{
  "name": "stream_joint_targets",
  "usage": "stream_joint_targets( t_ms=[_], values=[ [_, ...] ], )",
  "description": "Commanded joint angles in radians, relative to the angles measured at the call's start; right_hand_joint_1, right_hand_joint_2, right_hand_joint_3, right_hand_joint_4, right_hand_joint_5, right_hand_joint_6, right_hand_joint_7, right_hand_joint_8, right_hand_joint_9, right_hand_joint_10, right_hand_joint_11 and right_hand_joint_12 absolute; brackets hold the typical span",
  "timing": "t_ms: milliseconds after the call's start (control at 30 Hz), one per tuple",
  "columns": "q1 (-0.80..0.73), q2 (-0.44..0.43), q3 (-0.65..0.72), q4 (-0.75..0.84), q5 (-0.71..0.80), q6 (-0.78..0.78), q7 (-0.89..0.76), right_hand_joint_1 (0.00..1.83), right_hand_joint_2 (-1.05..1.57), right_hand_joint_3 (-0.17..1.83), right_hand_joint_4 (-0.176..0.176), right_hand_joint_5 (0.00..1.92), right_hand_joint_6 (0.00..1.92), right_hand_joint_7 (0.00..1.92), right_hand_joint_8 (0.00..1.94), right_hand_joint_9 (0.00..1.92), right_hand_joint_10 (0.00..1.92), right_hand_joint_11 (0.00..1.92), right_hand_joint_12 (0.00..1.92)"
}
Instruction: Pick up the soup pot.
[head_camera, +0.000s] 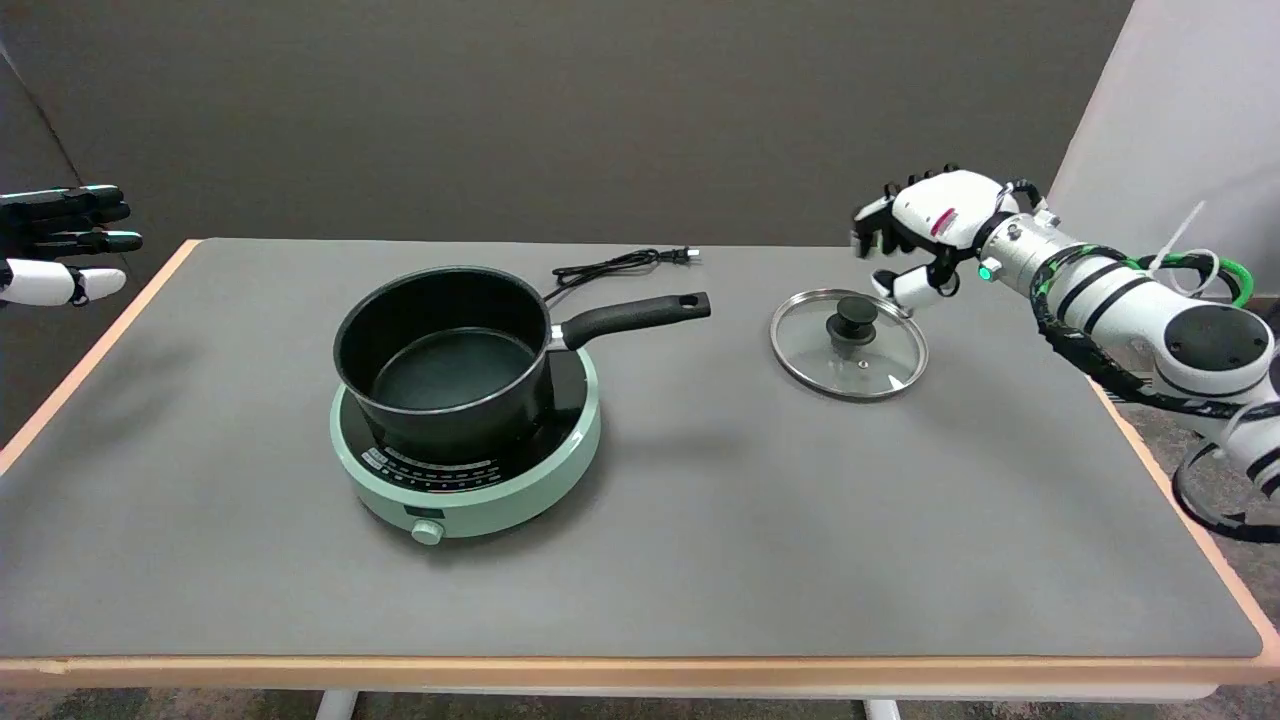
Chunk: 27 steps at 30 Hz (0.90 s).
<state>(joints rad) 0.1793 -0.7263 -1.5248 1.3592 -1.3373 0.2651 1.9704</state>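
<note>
A black soup pot (440, 360) stands uncovered on a round mint-green cooker (470, 480) left of the table's middle. Its long black handle (635, 315) points right and slightly away. My right hand (920, 235) hangs in the air at the far right, just above and behind a glass lid (850, 345). The fingers are spread and hold nothing. Roughly a lid's width of table separates the hand from the tip of the pot's handle.
The glass lid with a black knob lies flat on the grey table (800, 520). The cooker's black cord (620, 265) trails toward the back edge. The idle left hand (60, 245) hovers at the upper left. A wooden rim borders the table.
</note>
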Motion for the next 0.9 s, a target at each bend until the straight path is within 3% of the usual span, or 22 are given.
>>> stream_joint_targets(
  t_ms=[33, 133, 167, 233, 433, 700, 900],
  values=[
    [-0.190, -0.241, 0.287, 0.346, 0.001, -0.178, -0.002, 0.83, 0.69, 0.94, 0.176, 0.67, 0.60, 0.84, 0.48, 0.83, 0.71, 0.66, 1.20],
    [-0.190, -0.296, 0.288, 0.402, -0.011, -0.229, -0.004, 0.86, 0.69, 0.85, 0.176, 0.67, 0.46, 0.82, 0.36, 0.81, 0.65, 0.62, 1.15],
    [-0.190, -0.311, 0.288, 0.417, -0.013, -0.239, -0.005, 0.81, 0.67, 0.93, 0.176, 0.65, 0.49, 0.81, 0.37, 0.80, 0.66, 0.62, 1.16],
    [-0.190, -0.345, 0.284, 0.452, -0.022, -0.259, -0.006, 0.86, 0.67, 0.85, 0.176, 0.65, 0.39, 0.79, 0.31, 0.80, 0.60, 0.60, 1.13],
    [-0.174, -0.426, 0.208, 0.512, -0.173, -0.317, -0.035, 0.83, 0.59, 0.93, 0.165, 0.56, 0.27, 0.69, 0.22, 0.71, 0.49, 0.54, 1.10],
    [-0.133, -0.502, 0.038, 0.511, -0.448, -0.408, -0.049, 0.73, 0.47, 0.96, 0.115, 0.36, 0.16, 0.43, 0.16, 0.48, 0.29, 0.36, 0.69],
    [-0.135, -0.532, -0.063, 0.519, -0.562, -0.500, -0.042, 0.67, 0.42, 0.94, 0.103, 0.25, 0.14, 0.31, 0.14, 0.38, 0.25, 0.29, 0.60]
  ],
)
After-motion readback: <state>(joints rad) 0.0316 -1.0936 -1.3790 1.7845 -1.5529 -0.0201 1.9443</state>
